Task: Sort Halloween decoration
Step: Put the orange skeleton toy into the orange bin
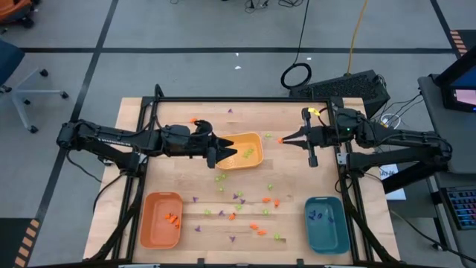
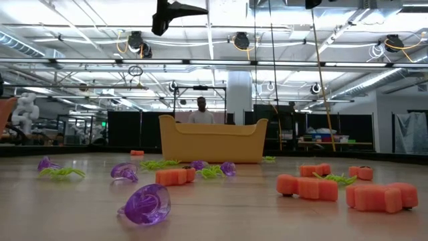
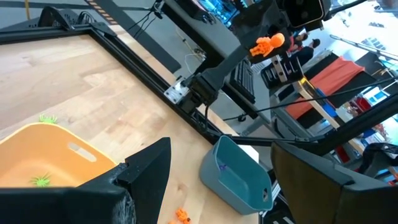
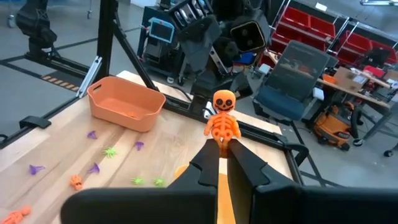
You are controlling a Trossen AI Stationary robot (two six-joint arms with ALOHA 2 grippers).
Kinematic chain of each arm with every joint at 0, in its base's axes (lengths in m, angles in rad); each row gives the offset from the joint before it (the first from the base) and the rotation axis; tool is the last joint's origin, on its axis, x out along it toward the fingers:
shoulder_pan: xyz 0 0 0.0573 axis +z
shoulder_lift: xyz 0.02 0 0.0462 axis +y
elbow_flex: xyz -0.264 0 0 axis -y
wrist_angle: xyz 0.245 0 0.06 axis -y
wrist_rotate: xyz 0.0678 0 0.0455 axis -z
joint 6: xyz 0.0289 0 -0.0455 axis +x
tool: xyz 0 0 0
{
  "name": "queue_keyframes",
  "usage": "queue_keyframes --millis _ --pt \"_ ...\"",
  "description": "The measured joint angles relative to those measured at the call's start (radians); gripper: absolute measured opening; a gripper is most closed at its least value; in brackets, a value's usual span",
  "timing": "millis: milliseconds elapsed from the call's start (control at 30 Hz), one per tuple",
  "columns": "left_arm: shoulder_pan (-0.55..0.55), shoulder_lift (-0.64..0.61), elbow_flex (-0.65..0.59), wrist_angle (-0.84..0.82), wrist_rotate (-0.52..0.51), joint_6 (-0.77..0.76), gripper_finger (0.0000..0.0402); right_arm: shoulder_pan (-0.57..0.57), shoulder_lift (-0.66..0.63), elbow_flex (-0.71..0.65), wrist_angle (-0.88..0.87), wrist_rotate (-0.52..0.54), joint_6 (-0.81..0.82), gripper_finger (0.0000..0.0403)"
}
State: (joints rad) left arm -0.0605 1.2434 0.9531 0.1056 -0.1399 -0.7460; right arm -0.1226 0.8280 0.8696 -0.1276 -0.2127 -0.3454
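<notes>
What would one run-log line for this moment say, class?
left gripper: open, over yellow tray | right gripper: shut on orange skeleton, raised | loose pieces scattered on table

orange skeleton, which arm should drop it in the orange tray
Left, after a handover: the right gripper is shut on the skeleton. The open left gripper hangs empty over the yellow tray, and it is on the orange tray's side.

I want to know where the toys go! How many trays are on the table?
3. The yellow tray sits mid-table under the left gripper; the orange tray is at the near left corner; the teal tray is at the near right. None seem hidden.
</notes>
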Motion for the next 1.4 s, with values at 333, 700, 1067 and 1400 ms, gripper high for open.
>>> queue_keyframes --millis 333,700,1067,1400 --pt "0.0 0.0 0.0 0.025 -0.034 0.018 0.0276 0.0 -0.023 0.0 -0.003 -0.001 0.018 0.0" --pt "0.0 -0.001 0.0 0.045 -0.035 0.026 0.0276 0.0 -0.022 0.0 -0.004 -0.002 0.085 0.0" --pt "0.0 -0.001 0.0 0.045 -0.035 0.026 0.0276 0.0 -0.022 0.0 -0.008 -0.002 0.278 0.0" --pt "0.0 -0.001 0.0 0.044 -0.037 0.027 0.0276 0.0 -0.022 0.0 -0.043 -0.002 0.621 0.0"
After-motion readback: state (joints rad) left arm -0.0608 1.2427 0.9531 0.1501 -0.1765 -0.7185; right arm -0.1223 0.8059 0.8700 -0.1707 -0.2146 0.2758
